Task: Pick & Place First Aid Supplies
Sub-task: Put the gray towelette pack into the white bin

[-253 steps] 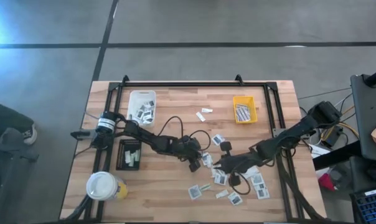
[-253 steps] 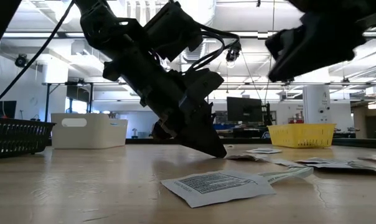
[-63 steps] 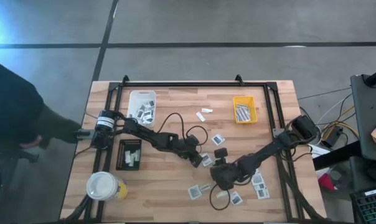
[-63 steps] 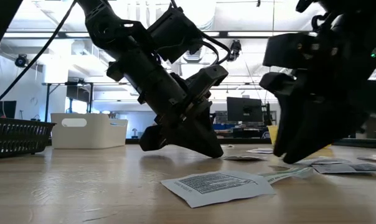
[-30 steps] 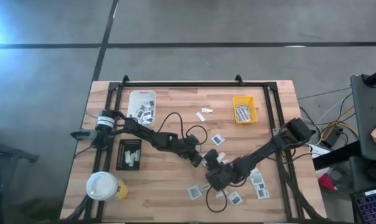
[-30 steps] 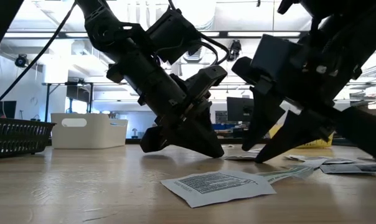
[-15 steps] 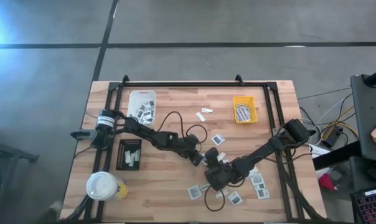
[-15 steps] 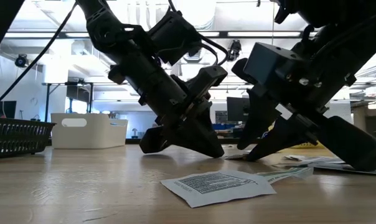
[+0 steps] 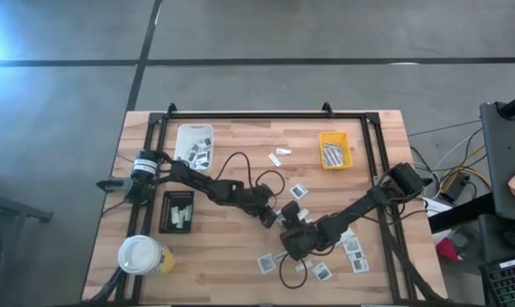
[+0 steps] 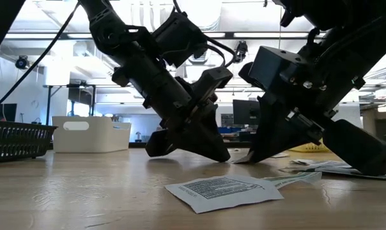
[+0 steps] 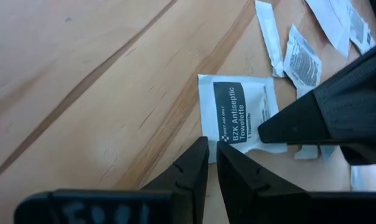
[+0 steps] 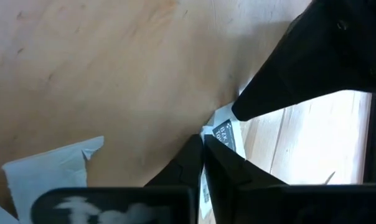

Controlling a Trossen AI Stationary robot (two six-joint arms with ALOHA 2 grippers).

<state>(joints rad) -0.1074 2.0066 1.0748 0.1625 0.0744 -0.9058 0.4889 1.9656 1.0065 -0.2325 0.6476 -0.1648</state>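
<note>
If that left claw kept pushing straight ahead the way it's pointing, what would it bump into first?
Probably the white antiseptic towelette packet lying flat just ahead of the left gripper. Its near edge sits right at the tips, and the right gripper already rests on the packet's far side. Depth is hard to judge.

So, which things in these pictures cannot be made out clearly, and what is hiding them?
- Flat white antiseptic towelette packet: in the left wrist view the right gripper covers one edge; whether it is pinched cannot be told.
- The same packet in the high view: hidden under both grippers.
- Small yellow plastic tray: contents too small in the high view.
- Nearest white printed packet: text too small in the low view.
</note>
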